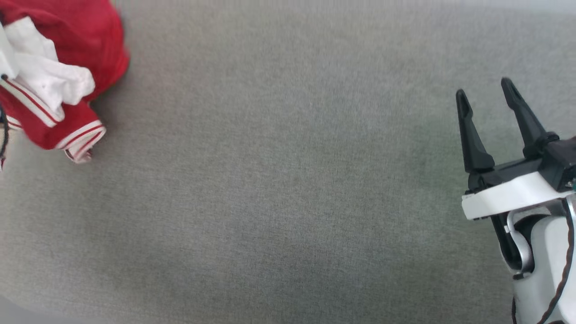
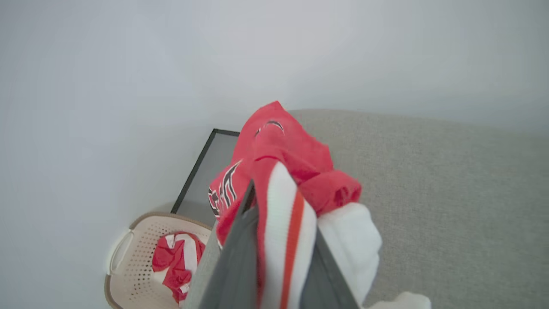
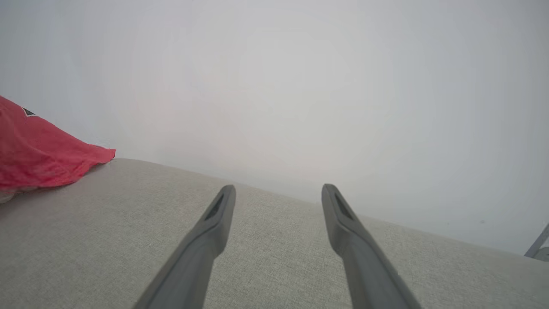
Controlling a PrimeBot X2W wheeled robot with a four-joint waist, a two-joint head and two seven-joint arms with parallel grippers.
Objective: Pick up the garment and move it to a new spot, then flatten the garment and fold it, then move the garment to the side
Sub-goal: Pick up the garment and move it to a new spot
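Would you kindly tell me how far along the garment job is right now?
Done: the grasp, with the left claw shut on the garment's striped trim. In hand: the move to a new spot; the garment is bunched at the grey surface's left end. Left: flattening, folding and setting aside; the right claw is open, holding nothing.

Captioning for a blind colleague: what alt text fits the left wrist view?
The left tool is shut on the striped trim of the red garment, above a grey fabric surface. A perforated basket holding red cloth sits lower left.
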